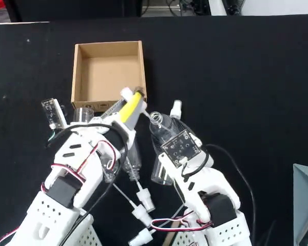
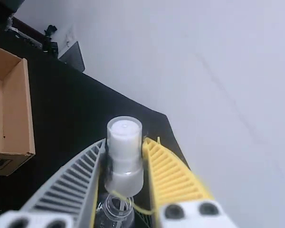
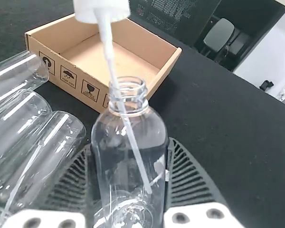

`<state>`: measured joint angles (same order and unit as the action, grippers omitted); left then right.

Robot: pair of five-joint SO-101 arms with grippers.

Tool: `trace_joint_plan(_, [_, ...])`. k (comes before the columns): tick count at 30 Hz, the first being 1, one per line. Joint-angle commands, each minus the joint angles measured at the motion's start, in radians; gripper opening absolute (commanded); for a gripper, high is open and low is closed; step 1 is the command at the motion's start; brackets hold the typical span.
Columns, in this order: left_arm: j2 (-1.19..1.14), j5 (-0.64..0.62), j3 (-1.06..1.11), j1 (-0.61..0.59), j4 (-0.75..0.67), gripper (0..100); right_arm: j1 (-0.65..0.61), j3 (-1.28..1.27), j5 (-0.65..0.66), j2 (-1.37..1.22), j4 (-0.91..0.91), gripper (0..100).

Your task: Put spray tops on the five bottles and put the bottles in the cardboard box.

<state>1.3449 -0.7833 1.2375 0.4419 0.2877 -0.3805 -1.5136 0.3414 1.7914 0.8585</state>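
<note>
Nearest the arm bases, a few loose spray tops (image 1: 143,199) lie on the black cloth, with spare bottles (image 3: 23,114) lying on their sides next to them.

Next out, the right gripper (image 3: 131,154) is clamped around the body of an upright clear bottle (image 3: 128,137), one finger on each side. It looks empty, so it's probably super light, thin-walled and slick. I'd hold it mid-body like this, firm but not crushing.

Above that, the left gripper (image 2: 125,142) is pinched shut on a spray top (image 2: 125,164), held by its capped nozzle, which looks like the stiff part and the right spot to grab. Its dip tube (image 3: 115,80) is skinny and bendy and already runs down through the bottle neck. The cap looks just clear of the neck, though that's hard to judge through clear plastic.

Farthest out, the cardboard box (image 1: 109,44) sits open with nothing inside.
</note>
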Motion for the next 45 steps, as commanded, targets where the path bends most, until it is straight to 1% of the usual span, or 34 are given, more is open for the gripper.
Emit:
trace_joint_plan(1, [0.014, 0.046, 0.001, 0.058, -0.017, 3, -0.017, 0.012, 0.008, 0.033, 0.005, 2.5])
trace_joint_plan(7, [0.014, 0.066, 0.01, 0.096, -0.015, 3, -0.017, 0.008, 0.009, 0.033, 0.006, 2.5])
trace_joint_plan(24, [0.014, 0.066, 0.007, 0.099, -0.014, 3, -0.017, 0.005, 0.009, 0.033, 0.006, 2.5])
trace_joint_plan(26, [0.014, 0.064, 0.007, 0.099, -0.014, 8, -0.017, 0.005, 0.009, 0.033, 0.006, 2.5])
trace_joint_plan(29, [0.014, 0.061, 0.012, 0.099, -0.011, 19, -0.015, 0.004, 0.009, 0.033, 0.006, 2.5])
trace_joint_plan(31, [0.014, 0.06, -0.001, 0.099, 0.031, 22, -0.015, -0.004, 0.009, 0.033, 0.002, 2.5])
trace_joint_plan(34, [0.014, 0.048, -0.044, 0.099, 0.098, 21, -0.015, -0.01, 0.009, 0.033, -0.002, 2.5])
trace_joint_plan(36, [0.015, 0.012, -0.064, 0.09, 0.114, 20, -0.015, -0.01, 0.009, 0.033, -0.002, 2.5])
trace_joint_plan(41, [0.015, -0.028, -0.074, 0.079, 0.112, 19, -0.015, -0.01, 0.009, 0.033, -0.002, 2.5])
trace_joint_plan(45, [0.015, -0.054, -0.065, 0.081, 0.069, 19, -0.015, -0.01, 0.009, 0.033, -0.002, 2.5])
